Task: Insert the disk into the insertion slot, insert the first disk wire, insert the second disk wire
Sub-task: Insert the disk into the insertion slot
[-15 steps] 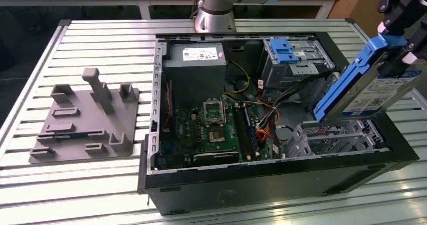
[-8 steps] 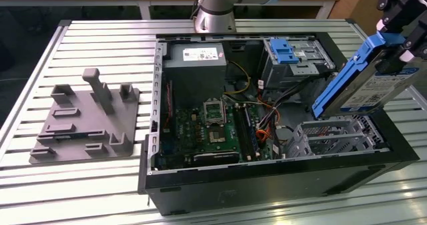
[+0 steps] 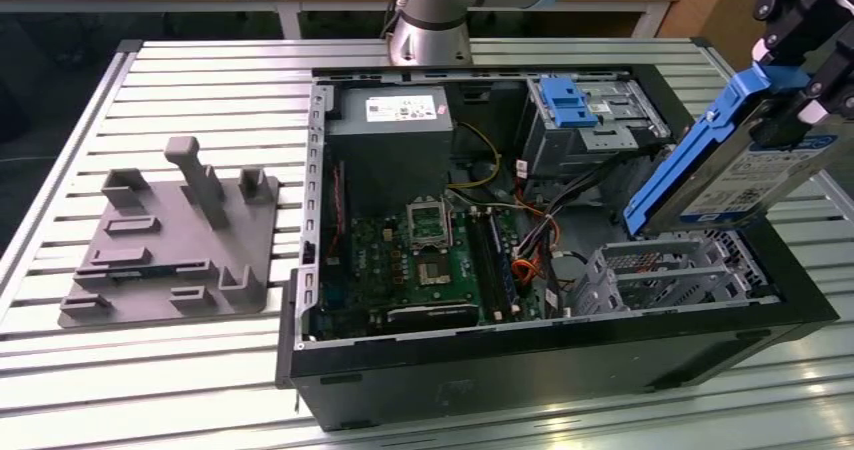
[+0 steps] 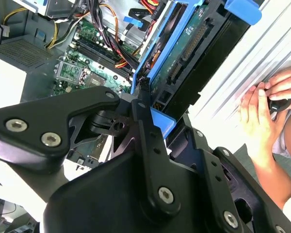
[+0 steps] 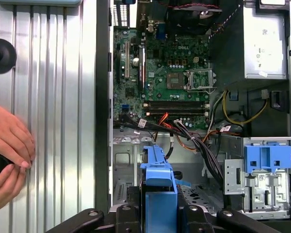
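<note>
The disk (image 3: 737, 175), silver-grey with a white label and bright blue rails, hangs tilted over the exterior view's right end of the open computer case. My gripper (image 3: 805, 75) is shut on its upper end. Its lower end hovers just above the insertion slot (image 3: 674, 270), a silver perforated metal cage, without touching it that I can see. In the first wrist view the disk's blue handle (image 5: 158, 177) sits between my black fingers (image 5: 131, 208), with the cage (image 5: 122, 162) beneath. In the second wrist view the disk's connector side (image 4: 184, 58) faces the camera. Loose black and orange wires (image 5: 186, 138) lie beside the cage.
A taller grey bay with a blue clip (image 3: 577, 105) stands at the case's back. The motherboard (image 3: 427, 260) and power supply (image 3: 390, 110) fill the rest. A grey fixture plate (image 3: 174, 240) lies on the slatted table (image 3: 200, 80). A person's hands (image 5: 7, 145) rest beside the case.
</note>
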{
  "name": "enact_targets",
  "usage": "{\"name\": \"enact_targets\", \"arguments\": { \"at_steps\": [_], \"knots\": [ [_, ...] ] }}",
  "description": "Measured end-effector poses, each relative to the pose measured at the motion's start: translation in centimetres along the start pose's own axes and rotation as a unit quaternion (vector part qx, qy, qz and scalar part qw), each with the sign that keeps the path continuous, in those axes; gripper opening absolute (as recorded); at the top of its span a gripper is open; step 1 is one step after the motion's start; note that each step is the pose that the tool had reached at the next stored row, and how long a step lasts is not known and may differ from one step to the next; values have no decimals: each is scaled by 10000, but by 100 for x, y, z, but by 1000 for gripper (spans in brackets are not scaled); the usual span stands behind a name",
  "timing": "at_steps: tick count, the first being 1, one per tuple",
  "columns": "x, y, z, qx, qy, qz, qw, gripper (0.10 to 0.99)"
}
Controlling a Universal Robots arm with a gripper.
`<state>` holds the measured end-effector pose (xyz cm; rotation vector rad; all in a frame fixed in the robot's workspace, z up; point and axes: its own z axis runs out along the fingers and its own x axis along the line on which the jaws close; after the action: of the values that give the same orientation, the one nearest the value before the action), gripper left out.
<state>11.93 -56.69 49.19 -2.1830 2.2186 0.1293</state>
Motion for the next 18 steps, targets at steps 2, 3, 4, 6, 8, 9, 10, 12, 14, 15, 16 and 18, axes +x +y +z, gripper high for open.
{"name": "enact_targets", "arguments": {
  "at_steps": [2,3,4,6,8,9,10,12,14,15,16,18],
  "knots": [
    [1,0,6,0,-1,0,10000,365],
    [1,0,9,0,-1,0,10000,365],
    [1,0,12,0,-1,0,10000,365],
    [1,-1,17,0,-1,0,10000,365],
    [2,-1,24,0,-1,0,10000,365],
    [2,-1,28,0,0,0,10000,365],
    [2,-1,32,0,-1,0,10000,365],
    [3,-2,41,0,0,0,10000,365],
    [4,-2,50,0,0,0,10000,365],
    [4,-3,54,0,-1,0,10000,365],
    [4,-4,57,0,0,0,10000,365],
    [5,-6,64,0,0,0,10000,365]
  ]
}}
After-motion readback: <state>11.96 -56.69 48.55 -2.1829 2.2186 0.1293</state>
